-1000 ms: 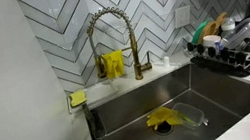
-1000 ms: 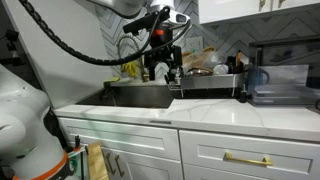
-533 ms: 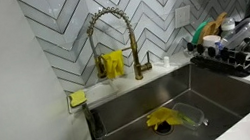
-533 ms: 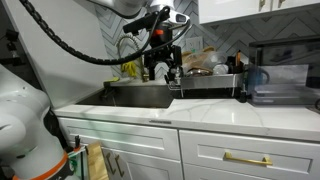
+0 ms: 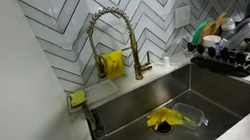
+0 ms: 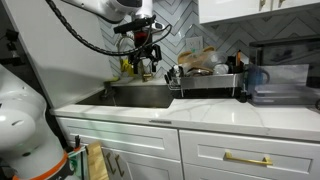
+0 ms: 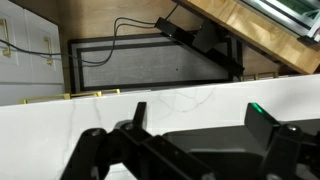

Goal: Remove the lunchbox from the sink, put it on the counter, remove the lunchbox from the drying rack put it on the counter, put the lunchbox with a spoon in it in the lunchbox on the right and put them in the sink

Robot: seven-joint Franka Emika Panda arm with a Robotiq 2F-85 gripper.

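A clear lunchbox (image 5: 181, 119) with a yellow rubber glove by it lies on the floor of the steel sink (image 5: 230, 94). The black drying rack (image 5: 236, 54) to the sink's right holds several dishes; I cannot pick out a lunchbox in it. It also shows in an exterior view (image 6: 205, 84). My gripper (image 6: 146, 62) hangs above the sink basin (image 6: 140, 95), open and empty. In the wrist view the gripper (image 7: 198, 118) has its two dark fingers (image 7: 136, 114) spread apart with white counter between them. The gripper is out of frame in the view of the sink's inside.
A gold faucet (image 5: 110, 37) arches over the sink's back, with a yellow sponge (image 5: 77, 98) on the ledge beside it. A clear container (image 6: 280, 85) stands on the white counter (image 6: 200, 115) past the rack. The tiled wall is behind.
My gripper has moved sideways away from the drying rack's end, to a place over the sink. The lunchbox in the sink has not moved.
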